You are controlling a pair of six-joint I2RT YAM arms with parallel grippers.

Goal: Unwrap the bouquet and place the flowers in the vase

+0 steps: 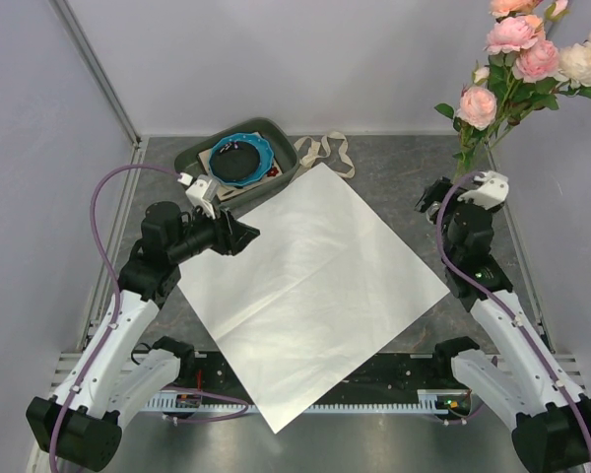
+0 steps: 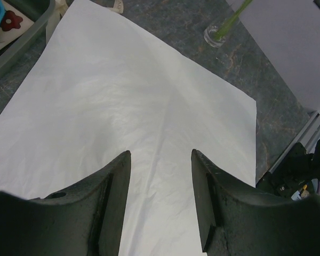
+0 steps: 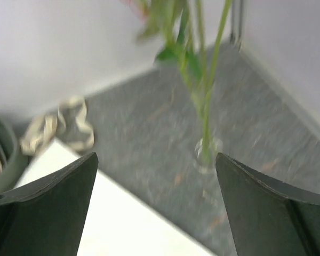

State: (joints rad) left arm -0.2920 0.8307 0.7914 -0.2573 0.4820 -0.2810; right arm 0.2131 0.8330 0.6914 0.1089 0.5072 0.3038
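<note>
Flowers (image 1: 517, 44) stand in the vase (image 3: 207, 157), far right. Right gripper (image 3: 156, 160) is wide open and empty beside it; it should back straight off, clear of the stems. Left gripper (image 2: 161, 160) is part-open and empty over the paper (image 1: 305, 286).

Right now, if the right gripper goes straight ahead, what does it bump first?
Probably the vase holding the flowers, almost straight ahead of the open right gripper; depth is hard to judge.

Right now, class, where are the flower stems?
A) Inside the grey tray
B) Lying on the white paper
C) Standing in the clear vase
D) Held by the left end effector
C: the green stems of the flowers run down into the vase, which stands on the table beyond the corner of the white paper.
</note>
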